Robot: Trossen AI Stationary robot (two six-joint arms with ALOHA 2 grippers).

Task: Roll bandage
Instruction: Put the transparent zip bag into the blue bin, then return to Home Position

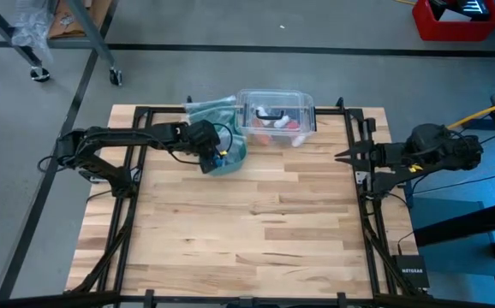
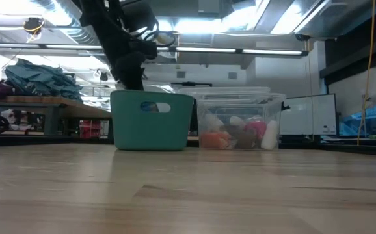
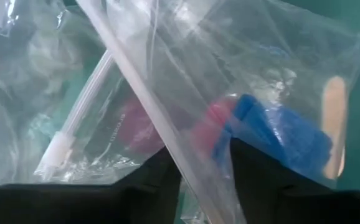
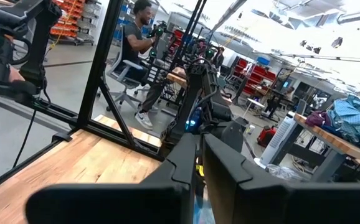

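The blue bandage (image 3: 283, 134) lies inside a clear zip bag (image 3: 186, 68), next to a pink-red item (image 3: 212, 119). The bag sits in a teal basket (image 1: 232, 159) (image 2: 152, 123) at the table's far side. My left gripper (image 3: 205, 186) (image 1: 217, 159) reaches down into the basket, slanting from the left. Its fingers are apart, and the bag's white zip edge (image 3: 167, 137) runs between them. My right gripper (image 1: 343, 156) (image 4: 198, 165) waits shut and level above the table's right edge, holding nothing. My left gripper has one finger on either side of the bag's zip edge (image 3: 189, 171), coming from above at a slant. Whether the fingers touch the plastic I cannot tell. The bag lies slack in the basket.
A clear plastic box (image 1: 277, 113) (image 2: 240, 120) with small items stands just right of the basket at the far edge. More clear bags (image 1: 206, 107) lie in the basket. A black frame (image 1: 136, 111) borders the table. People sit in the room beyond.
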